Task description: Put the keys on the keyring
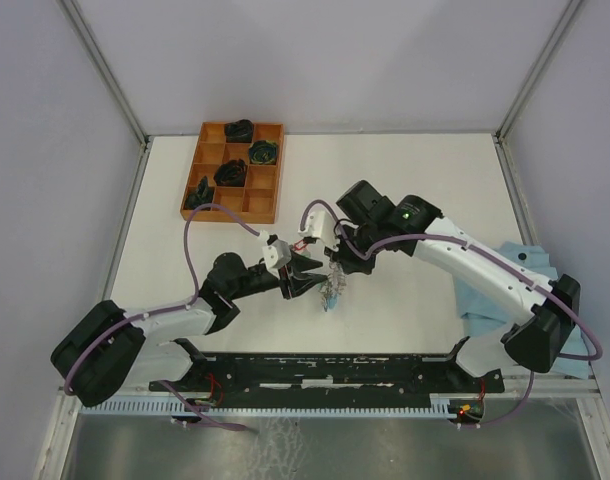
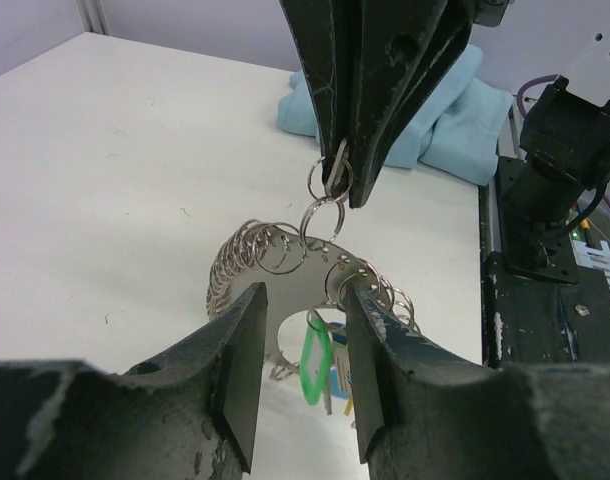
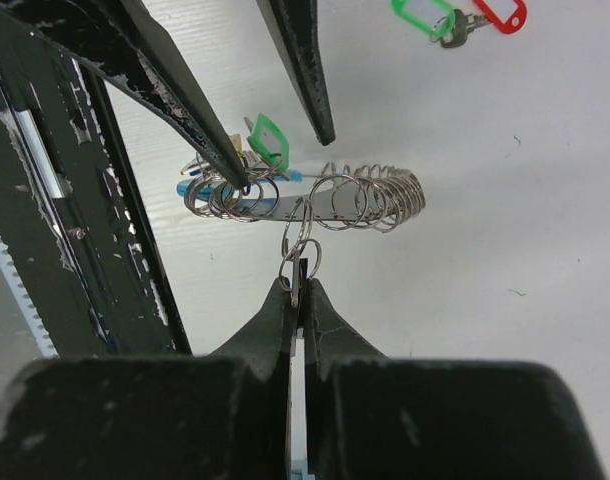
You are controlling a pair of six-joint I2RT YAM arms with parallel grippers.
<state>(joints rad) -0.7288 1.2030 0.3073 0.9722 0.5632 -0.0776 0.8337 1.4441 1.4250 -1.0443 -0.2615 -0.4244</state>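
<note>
A wooden tray (image 1: 259,204) of dark items (image 1: 231,172) sits beyond the left hand (image 1: 308,274); a blue cloth (image 1: 481,298) lies right of the right hand (image 1: 337,262).

The right gripper (image 3: 298,288) pinches one small ring (image 3: 300,250) linked to the silver keyring (image 3: 330,203).

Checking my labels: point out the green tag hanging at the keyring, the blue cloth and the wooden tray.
green tag (image 2: 316,366): left wrist view, middle of the tag.
blue cloth (image 2: 455,125): left wrist view, its right-hand fold.
wooden tray (image 1: 258,203): top view, bare near-right compartment.
</note>
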